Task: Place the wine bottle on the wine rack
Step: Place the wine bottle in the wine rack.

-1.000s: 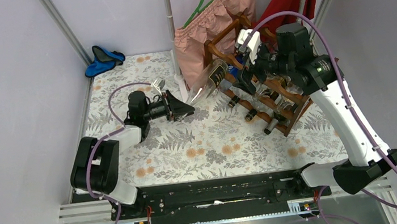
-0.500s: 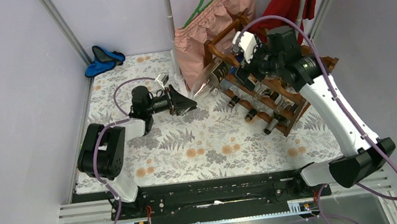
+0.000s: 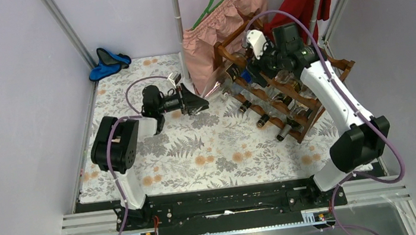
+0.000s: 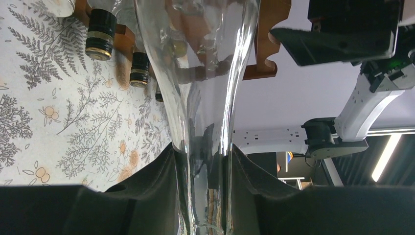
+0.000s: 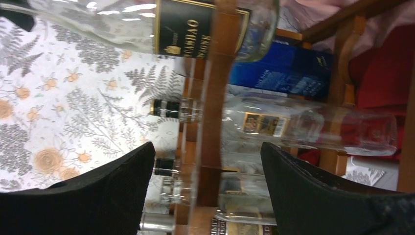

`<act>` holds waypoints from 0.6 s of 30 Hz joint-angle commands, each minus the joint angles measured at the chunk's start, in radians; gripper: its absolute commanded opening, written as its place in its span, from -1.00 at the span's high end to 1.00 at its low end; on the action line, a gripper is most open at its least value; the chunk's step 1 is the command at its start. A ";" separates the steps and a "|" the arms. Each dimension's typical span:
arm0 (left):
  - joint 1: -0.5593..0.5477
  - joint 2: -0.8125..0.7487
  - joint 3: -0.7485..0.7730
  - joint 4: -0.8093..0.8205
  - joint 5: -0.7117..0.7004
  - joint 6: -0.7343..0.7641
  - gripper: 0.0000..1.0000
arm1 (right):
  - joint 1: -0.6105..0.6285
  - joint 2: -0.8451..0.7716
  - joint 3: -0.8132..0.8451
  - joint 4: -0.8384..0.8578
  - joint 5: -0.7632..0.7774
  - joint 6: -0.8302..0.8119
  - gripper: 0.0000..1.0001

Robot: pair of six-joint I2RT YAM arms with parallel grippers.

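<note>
Now the left hand point(image 4: 205, 161), gripping the neck of the clear glass wine bottle point(image 5: 186, 27), has slid its body toward 1 o'clock into the tier below the top rail of the reddish-brown wooden wine rack point(image 5: 215, 112), right hand point(image 5: 206, 161) spread wide nearby: nearly seated.

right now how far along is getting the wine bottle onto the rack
Done: the wine bottle is off the table, its base end in among the rack's top rails. In hand: the left gripper is shut on its neck; the right gripper is open over the rack, holding nothing. Left: settle it in the rails and let go.
</note>
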 commanded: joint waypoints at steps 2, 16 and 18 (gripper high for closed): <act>0.004 0.000 0.097 0.253 0.037 0.045 1.00 | -0.037 0.047 0.080 -0.013 -0.019 -0.043 -0.64; 0.003 0.061 0.135 0.361 0.034 -0.004 1.00 | -0.051 0.052 0.077 -0.082 -0.148 -0.078 0.85; 0.001 0.061 0.133 0.396 0.029 -0.029 1.00 | -0.052 0.054 0.088 -0.100 -0.172 -0.079 0.95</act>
